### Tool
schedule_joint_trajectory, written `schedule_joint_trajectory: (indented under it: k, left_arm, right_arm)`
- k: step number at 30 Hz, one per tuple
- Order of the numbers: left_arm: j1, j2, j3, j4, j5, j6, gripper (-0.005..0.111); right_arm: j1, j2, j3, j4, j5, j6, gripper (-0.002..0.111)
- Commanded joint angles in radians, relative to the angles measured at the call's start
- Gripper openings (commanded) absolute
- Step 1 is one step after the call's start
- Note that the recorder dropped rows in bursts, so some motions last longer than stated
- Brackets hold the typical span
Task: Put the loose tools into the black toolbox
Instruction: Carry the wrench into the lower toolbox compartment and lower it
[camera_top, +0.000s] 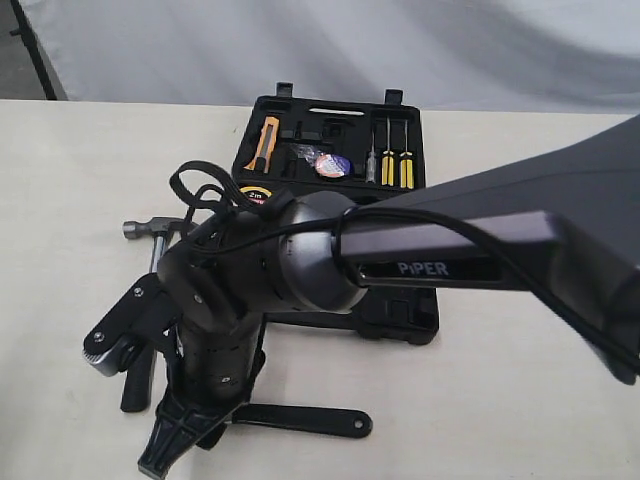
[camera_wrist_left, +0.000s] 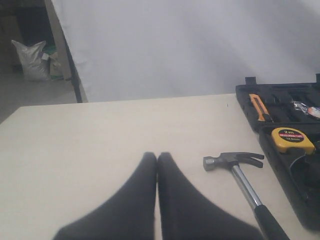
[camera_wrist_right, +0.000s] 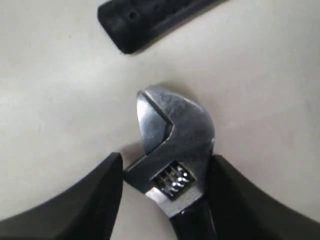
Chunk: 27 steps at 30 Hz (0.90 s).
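The right end effector (camera_top: 170, 450) reaches down at about 7 o'clock on the bench (camera_top: 520, 400). It is clenched on the silver adjustable wrench (camera_wrist_right: 175, 145). In the right wrist view its two black fingers (camera_wrist_right: 75, 200) sit against either side of the wrench head at the worm screw. The wrench lies flat on the bench, its black handle pointing toward 3 o'clock in the exterior view.

The claw hammer (camera_wrist_left: 233, 161) lies on the bench at about 9 o'clock. Its steel head is toward 12 and its black grip runs down toward 6, ending just beside the wrench head.

The black toolbox (camera_top: 300, 105) lies open at 12 o'clock, its nearer half largely hidden behind the right arm. The tape roll (camera_top: 333, 165) in its clear wrapper rests in the far half, and a yellow tape measure (camera_top: 256, 192) sits at the 9 o'clock edge of the case.

The left end effector (camera_wrist_left: 157, 165) hovers above bare bench at 9 o'clock of the hammer, its fingers pressed together with nothing between them.
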<state>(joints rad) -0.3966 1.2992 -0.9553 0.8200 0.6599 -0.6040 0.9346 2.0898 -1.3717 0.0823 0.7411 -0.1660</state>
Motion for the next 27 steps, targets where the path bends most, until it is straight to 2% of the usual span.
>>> schedule_joint_trajectory:
  k: [1, 7, 9, 11, 15, 19, 27]
  left_arm:
    - [0.003, -0.008, 0.009, -0.014, -0.017, -0.01, 0.001]
    - [0.003, -0.008, 0.009, -0.014, -0.017, -0.01, 0.001]
    - [0.003, -0.008, 0.009, -0.014, -0.017, -0.01, 0.001]
    - [0.003, -0.008, 0.009, -0.014, -0.017, -0.01, 0.001]
    - [0.003, -0.008, 0.009, -0.014, -0.017, -0.01, 0.001]
    - [0.003, -0.008, 0.009, -0.014, -0.017, -0.01, 0.001]
    - [0.003, -0.008, 0.009, -0.014, -0.017, -0.01, 0.001]
  right_arm:
    - [-0.004, -0.023, 0.001, -0.005, 0.035, -0.005, 0.0]
    - [-0.002, -0.001, 0.001, -0.008, 0.031, 0.065, 0.0]
    - [-0.002, 0.005, 0.001, -0.013, 0.031, 0.084, 0.005]
    - [-0.002, 0.007, 0.001, -0.028, 0.031, 0.097, 0.017]
    - [-0.002, 0.007, 0.001, -0.033, 0.034, 0.098, 0.05]
    - [-0.002, -0.002, -0.013, -0.031, 0.044, 0.098, 0.067]
    - [-0.002, 0.035, -0.057, -0.031, 0.042, 0.087, 0.067]
